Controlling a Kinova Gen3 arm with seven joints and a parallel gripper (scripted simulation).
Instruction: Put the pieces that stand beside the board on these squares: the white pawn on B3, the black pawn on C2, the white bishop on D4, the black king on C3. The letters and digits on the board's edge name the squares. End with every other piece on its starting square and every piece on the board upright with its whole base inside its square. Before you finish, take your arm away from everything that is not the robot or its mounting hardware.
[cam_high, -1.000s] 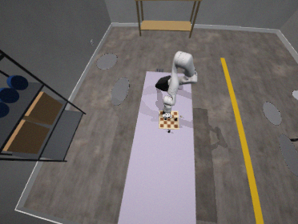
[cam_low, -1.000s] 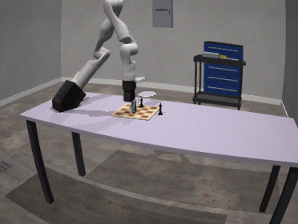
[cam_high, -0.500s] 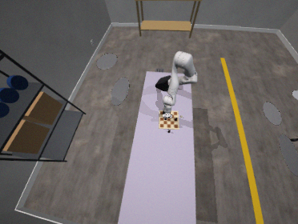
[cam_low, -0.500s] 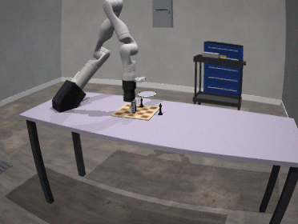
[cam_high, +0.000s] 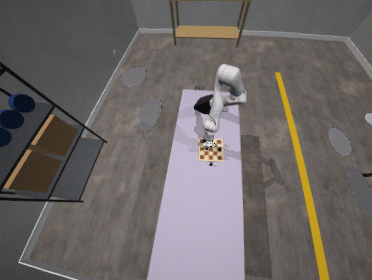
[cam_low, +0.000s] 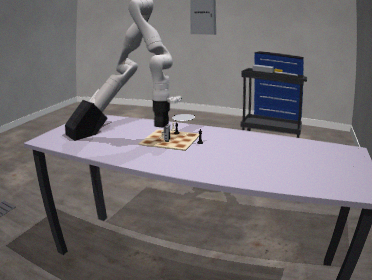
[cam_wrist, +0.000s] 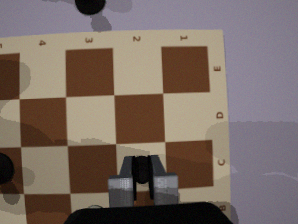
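The small chessboard (cam_wrist: 113, 136) lies on the lilac table and also shows in the top and exterior views (cam_high: 210, 151) (cam_low: 170, 140). My gripper (cam_wrist: 141, 169) points straight down over the board, low above a square in row C near its right edge. It is shut on a small dark piece, which looks like the black pawn (cam_wrist: 141, 171); the fingers hide most of it. The black king (cam_low: 200, 136) stands upright on the table just beyond the board's far edge. Another black piece (cam_wrist: 3, 168) stands on the board at the left edge of the wrist view. The white pieces are too small to tell apart.
The arm's dark base (cam_low: 85, 120) sits on the table to the left of the board. A blue tool cart (cam_low: 276, 92) stands by the back wall, and a wooden shelf (cam_high: 209, 22) stands at the far end of the room.
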